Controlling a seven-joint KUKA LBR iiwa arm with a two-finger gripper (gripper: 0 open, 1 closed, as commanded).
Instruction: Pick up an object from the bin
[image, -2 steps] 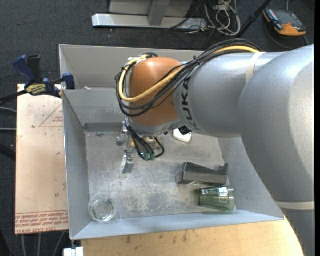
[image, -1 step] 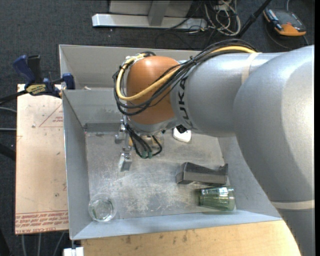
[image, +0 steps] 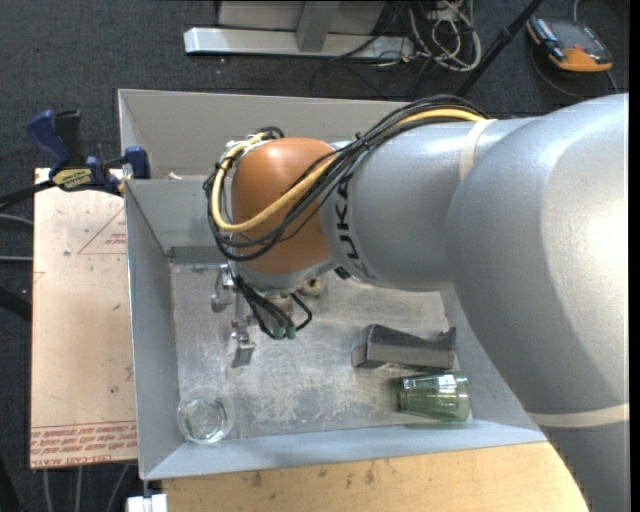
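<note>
Grey arm (image: 520, 200) overhead, end effector (image: 240, 338) over bin floor (image: 300, 385), grip state unclear, clear glass cup (image: 203, 418) near, front-left corner

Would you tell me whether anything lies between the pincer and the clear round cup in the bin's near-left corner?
Nothing visible: bare bin floor separates the pincer from the clear round cup. The dark grey wedge block and green transparent jar lie to its right.

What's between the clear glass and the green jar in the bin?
Nothing; the camera view shows only bare bin floor between the clear glass and the green jar.
</note>
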